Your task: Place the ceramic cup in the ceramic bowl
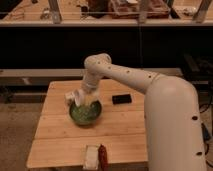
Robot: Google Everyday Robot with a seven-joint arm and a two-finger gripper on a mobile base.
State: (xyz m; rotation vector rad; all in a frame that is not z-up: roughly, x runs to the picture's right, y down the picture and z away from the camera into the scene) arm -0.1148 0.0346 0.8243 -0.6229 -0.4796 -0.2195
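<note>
The cup (73, 97) is showing as a pale shape left of the frame's centre. It is sitting right at the upper-left rim of the green bowl (86, 120) and touching or just beside the gripper (82, 101). The gripper is hanging over the bowl's far part, at the end of the white arm (130, 77), which is reaching in from the right of the frame. The claw is part open, but I cannot tell whether it is actually gripping the cup or only standing beside it.

Judging by this, the placing step is in hand: the cup is arriving at the bowl but is not clearly resting inside it. The next move is probably calling for the part-open claw to close.

The cup seems to be leaning, with its long axis tilted toward the upper left, though its mouth is not clear.

Around them, the wooden table (60, 135) is carrying a black flat thing (121, 99) right of the bowl and a white box (91, 157) at the bottom edge.
</note>
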